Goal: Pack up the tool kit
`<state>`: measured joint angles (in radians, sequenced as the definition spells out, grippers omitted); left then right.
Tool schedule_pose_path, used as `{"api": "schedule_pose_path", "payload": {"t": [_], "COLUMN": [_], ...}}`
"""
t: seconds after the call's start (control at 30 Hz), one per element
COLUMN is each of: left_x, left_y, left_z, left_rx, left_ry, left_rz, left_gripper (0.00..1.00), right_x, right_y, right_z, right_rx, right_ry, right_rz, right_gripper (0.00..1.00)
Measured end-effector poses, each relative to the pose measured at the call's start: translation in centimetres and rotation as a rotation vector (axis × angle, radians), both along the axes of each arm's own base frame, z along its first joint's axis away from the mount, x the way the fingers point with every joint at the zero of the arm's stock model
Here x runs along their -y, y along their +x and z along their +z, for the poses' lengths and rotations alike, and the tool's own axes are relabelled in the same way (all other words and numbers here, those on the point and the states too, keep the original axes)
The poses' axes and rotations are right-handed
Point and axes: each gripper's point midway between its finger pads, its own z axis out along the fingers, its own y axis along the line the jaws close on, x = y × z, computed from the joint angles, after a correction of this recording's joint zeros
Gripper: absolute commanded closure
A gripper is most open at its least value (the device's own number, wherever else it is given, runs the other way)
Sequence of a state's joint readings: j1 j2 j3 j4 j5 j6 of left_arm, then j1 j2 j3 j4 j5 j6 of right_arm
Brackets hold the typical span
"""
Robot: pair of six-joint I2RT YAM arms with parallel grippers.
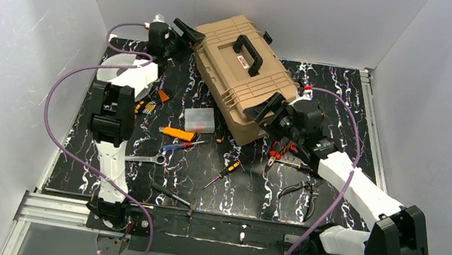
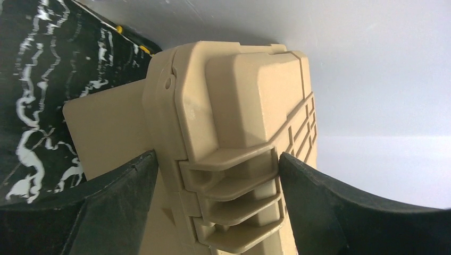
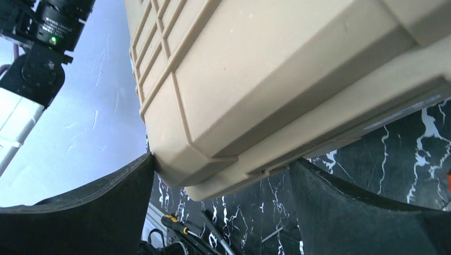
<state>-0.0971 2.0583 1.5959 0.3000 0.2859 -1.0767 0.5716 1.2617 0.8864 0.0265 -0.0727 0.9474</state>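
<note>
The tool kit's tan toolbox [image 1: 238, 78] lies shut at the back of the table, its black handle [image 1: 248, 54] on top. My left gripper [image 1: 191, 34] is at the box's far left corner. In the left wrist view its fingers [image 2: 122, 196] stand open around the ribbed hinge block [image 2: 239, 186]. My right gripper [image 1: 265, 116] stands open, wide around the box's near right corner [image 3: 181, 170]; one fingertip touches it. Loose on the mat lie an orange-black screwdriver [image 1: 224, 174] and red-handled pliers [image 1: 276, 150].
A small clear plastic box [image 1: 199, 120] sits near the toolbox's front. An orange knife [image 1: 178, 133], a wrench [image 1: 144, 158], black pliers [image 1: 299, 190] and a dark rod [image 1: 171, 195] lie on the black marbled mat [image 1: 247, 192]. White walls close in behind and at both sides.
</note>
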Motion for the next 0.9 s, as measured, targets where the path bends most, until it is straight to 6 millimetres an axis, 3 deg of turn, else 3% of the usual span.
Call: {"api": "schedule_pose_path", "payload": {"t": [0.27,0.37,0.5,0.63,0.73,0.9], "left_x": [6.2,8.7,10.2,9.9,8.7,6.7], "left_y": [-0.4,-2.0,-4.2,-6.8,-8.7,-11.2], "left_z": [0.3,0.0,0.0,0.4,1.4,3.8], "left_rx": [0.004,-0.018,-0.046,-0.077,-0.098,-0.088], "left_ry": [0.074,0.085,0.125,0.196,0.247,0.281], "left_rz": [-0.153,-0.243,-0.33,-0.367,-0.365,-0.324], "left_gripper": [0.07,0.02,0.02,0.02,0.02,0.02], "right_x": [1.8,2.8,4.9,8.3,9.5,11.1], "right_y": [-2.3,-3.3,-4.7,-4.9,-4.9,-3.0], "right_z": [-0.3,-0.6,-1.1,-0.1,1.3,4.2], "right_rx": [-0.023,0.007,0.023,0.064,0.1,0.168], "right_ry": [-0.059,-0.123,-0.18,-0.233,-0.268,-0.273], "right_rz": [-0.007,0.004,-0.009,-0.076,-0.088,-0.127], "right_gripper": [0.02,0.02,0.02,0.02,0.02,0.02]}}
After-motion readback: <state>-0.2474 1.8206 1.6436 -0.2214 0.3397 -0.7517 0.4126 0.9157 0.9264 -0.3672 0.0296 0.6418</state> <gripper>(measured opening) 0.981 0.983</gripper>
